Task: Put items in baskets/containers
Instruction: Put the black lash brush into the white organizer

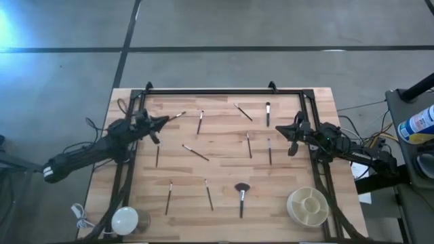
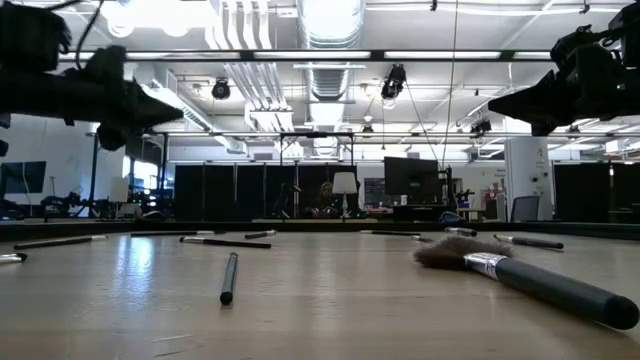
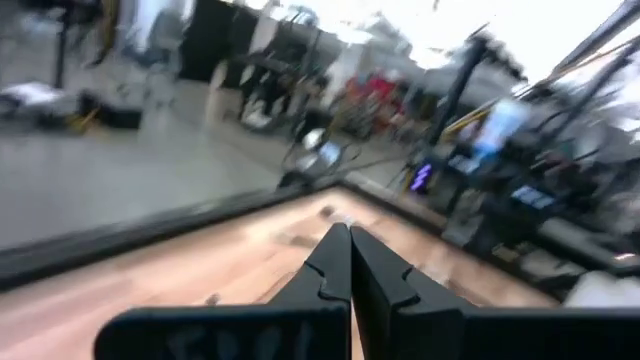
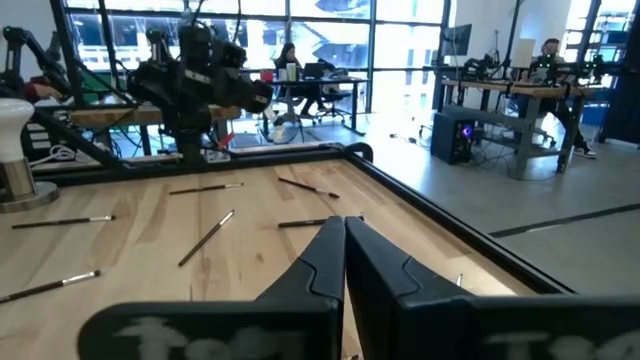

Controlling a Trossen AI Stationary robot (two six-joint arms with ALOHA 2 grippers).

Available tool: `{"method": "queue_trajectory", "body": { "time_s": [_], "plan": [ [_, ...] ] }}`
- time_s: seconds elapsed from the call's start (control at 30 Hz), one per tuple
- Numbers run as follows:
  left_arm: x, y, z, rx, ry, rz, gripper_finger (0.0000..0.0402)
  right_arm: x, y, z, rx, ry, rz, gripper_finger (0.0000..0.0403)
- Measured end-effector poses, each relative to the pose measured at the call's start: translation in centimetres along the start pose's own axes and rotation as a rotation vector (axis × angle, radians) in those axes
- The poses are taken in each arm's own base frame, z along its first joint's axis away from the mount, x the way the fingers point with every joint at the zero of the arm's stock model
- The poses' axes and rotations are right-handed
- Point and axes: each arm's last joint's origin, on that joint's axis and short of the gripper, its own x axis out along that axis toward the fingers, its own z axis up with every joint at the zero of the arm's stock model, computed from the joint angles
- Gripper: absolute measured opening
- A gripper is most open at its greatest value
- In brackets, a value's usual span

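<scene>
Brushes (image 1: pixel 195 152) scattered flat across the wooden table (image 1: pixel 224 203), fluffy brush (image 1: pixel 241 196) lying near the tub (image 1: pixel 307 206) at one corner, tub seen holding nothing, left gripper (image 1: pixel 165 120) closed and empty, right gripper (image 1: pixel 281 127) closed and empty, both raised above the table edges.

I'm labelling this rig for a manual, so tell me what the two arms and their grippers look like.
Both arms are dark, slim and jointed. The left gripper and right gripper each end in two black, tapering fingers with stepped edges. Black cables trail behind both.
</scene>
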Motion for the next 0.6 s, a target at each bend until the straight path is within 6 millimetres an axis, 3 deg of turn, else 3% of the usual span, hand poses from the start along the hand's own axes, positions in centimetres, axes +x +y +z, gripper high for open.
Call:
{"method": "queue_trajectory", "body": {
  "time_s": [0.1, 0.3, 0.47, 0.6],
  "plan": [
    [0.8, -0.1, 0.1, 0.019, 0.054, 0.028, 0.0, 0.0, 0.0, 0.2, 0.006, -0.018, 0.001, 0.0008],
    [3.4, -1.2, 2.8, 0.115, 0.159, 0.04, 0.0, 0.0, 0.0, 0.7, 0.056, -0.075, 0.004, 0.0008],
    [6.0, -1.2, 3.9, 0.16, 0.387, 0.144, 0.0002, 0.0, 0.0, 1.2, -0.048, -0.125, 0.001, 0.0008],
    [8.4, -1.0, 4.3, 0.151, 0.554, 0.214, 0.0029, -0.1, 0.0, 1.7, -0.138, -0.18, -0.008, 0.0008]
  ]
}}
